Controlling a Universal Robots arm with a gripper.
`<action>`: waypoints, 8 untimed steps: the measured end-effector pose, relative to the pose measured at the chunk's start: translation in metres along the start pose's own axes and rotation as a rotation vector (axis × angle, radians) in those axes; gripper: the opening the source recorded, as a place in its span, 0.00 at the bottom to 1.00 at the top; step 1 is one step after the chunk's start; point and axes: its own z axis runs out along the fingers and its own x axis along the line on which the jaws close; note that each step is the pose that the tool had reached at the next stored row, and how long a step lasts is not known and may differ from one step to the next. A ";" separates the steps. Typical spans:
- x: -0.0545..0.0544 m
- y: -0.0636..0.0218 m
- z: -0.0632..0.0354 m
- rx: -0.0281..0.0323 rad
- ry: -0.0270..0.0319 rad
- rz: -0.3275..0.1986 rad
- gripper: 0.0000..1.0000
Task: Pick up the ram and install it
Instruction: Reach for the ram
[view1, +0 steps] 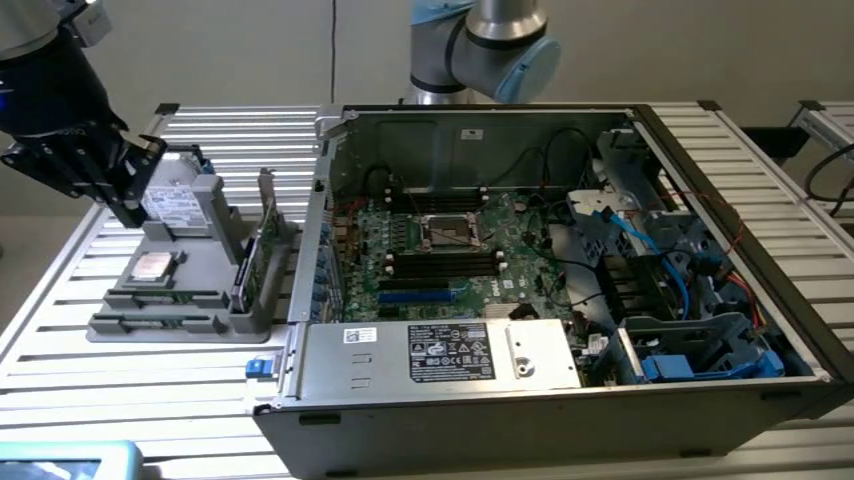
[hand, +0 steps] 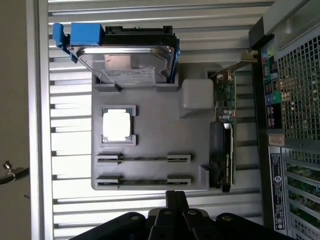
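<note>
High in the upper left of the exterior view, the claw (view1: 131, 214) hangs above the slatted metal table (view1: 147, 400), its black fingers pressed together with nothing between them. In the wrist view the claw (hand: 170, 197) sits just short of the ram (hand: 144, 181), a thin stick standing on edge in the outermost slot of a grey holder (hand: 150, 135). A second stick (hand: 144, 158) stands in the slot beside it, and neither is touched. In the exterior view that holder lies at the left of the frame, with the ram (view1: 151, 322) along its near edge. Farther back on the holder rest a square processor chip (view1: 151, 265) and a silver drive (view1: 171, 205) in a blue bracket. A green card (view1: 254, 262) stands upright along the holder's right side. Just beyond the card, filling the centre and right of the frame, an open computer case (view1: 400, 140) lies on its side. Its motherboard (view1: 447, 285) is exposed, with long black slots (view1: 441, 262) bare at the middle.
</note>
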 end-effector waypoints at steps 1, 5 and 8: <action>0.002 -0.0002 0.0009 0.0000 0.0001 0.000 0.11; 0.012 -0.0010 0.0028 0.0000 0.0002 0.000 0.11; 0.016 -0.0009 0.0036 0.0000 0.0001 0.000 0.11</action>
